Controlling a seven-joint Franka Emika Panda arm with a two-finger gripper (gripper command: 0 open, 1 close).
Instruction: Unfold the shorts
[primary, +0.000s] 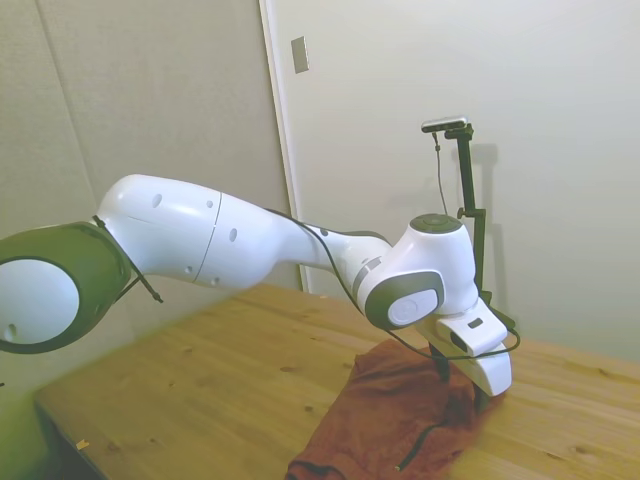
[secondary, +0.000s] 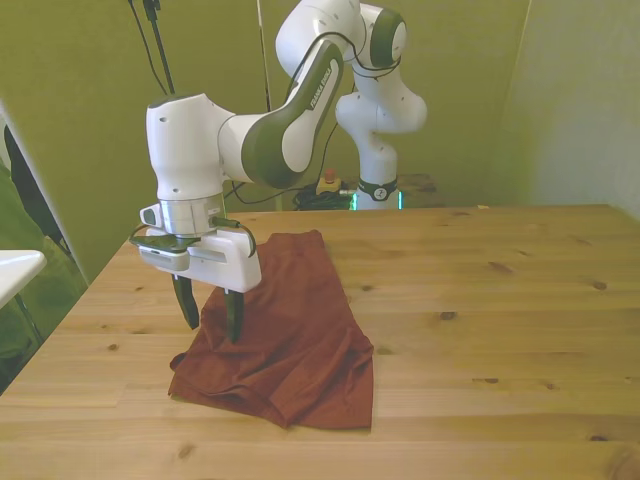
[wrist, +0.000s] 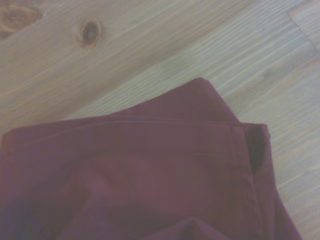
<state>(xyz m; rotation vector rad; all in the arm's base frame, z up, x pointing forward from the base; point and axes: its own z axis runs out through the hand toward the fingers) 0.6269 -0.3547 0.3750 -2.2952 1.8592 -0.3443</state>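
Wrist view: folded hem layers of shorts (wrist: 150, 185), unseen elsewhere.
Front view: my gripper (secondary: 211, 313) spread wide, empty.
Shorts (secondary: 290, 330): on table (secondary: 480, 300), front view's left, under my fingertips.

White arm (secondary: 300, 120), grey joints, dark fingers (secondary: 186, 302), black cable (primary: 440, 355)

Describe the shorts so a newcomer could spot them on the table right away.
Start at the wooden table and look toward the front view's left, under the white arm's gripper, whose fingers hang open. The shorts lie there folded and rumpled: the only cloth on the wood, rust-red.
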